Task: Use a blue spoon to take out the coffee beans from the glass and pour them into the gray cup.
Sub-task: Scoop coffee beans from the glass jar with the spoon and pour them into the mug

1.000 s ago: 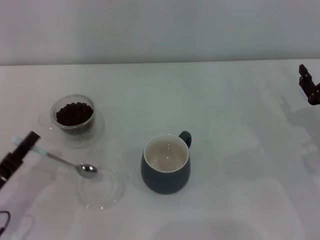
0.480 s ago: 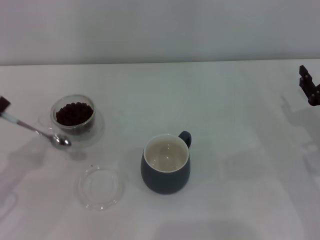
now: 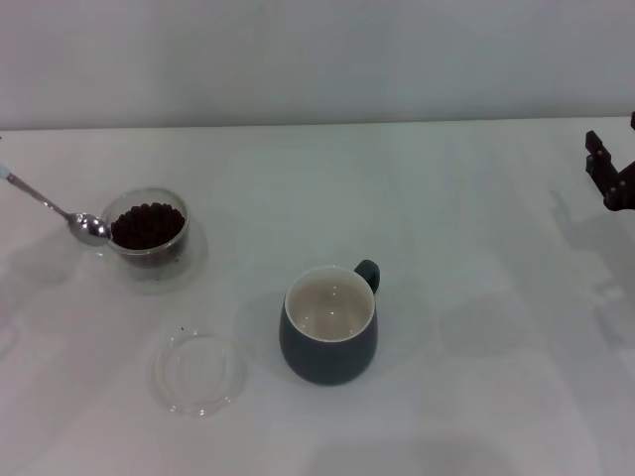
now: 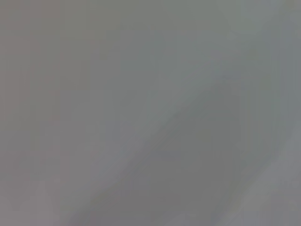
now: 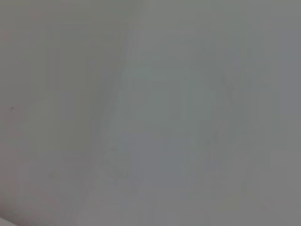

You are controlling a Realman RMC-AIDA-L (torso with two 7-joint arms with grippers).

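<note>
— Where is your left pincer?

— Out past the left edge of the head view; none of it shows. Only the blue spoon (image 3: pixel 55 210) reaches in from that side, handle running up and off the edge, tilted, its metal bowl lowest and just beside the left rim of the glass (image 3: pixel 147 228). Whether the bowl touches the rim I cannot tell. The bowl looks bare.

— And the beans?

— The coffee beans (image 3: pixel 148 224) sit in the glass, a dark heap nearly up to the rim. The glass stands on the white worktop (image 3: pixel 466 297) toward my left and far side.

— The gray cup?

— The gray cup (image 3: pixel 329 325) stands upright near the middle of the worktop, well apart from the glass, handle turned to the far right. Its cream inside shows no beans.

— Anything else on the surface?

— A flat clear saucer (image 3: pixel 199 373) lies to the left of the cup, nearer to me than the glass. A dark speck rests by its far rim.

— Your right pincer?

— My right pincer (image 3: pixel 607 178) hangs at the far right edge, above the worktop, away from everything. Whether its fingers are apart or together I cannot tell.

— The room?

— A plain pale wall (image 3: pixel 317 59) rises behind the worktop. Both wrist views give only blank grey.
</note>
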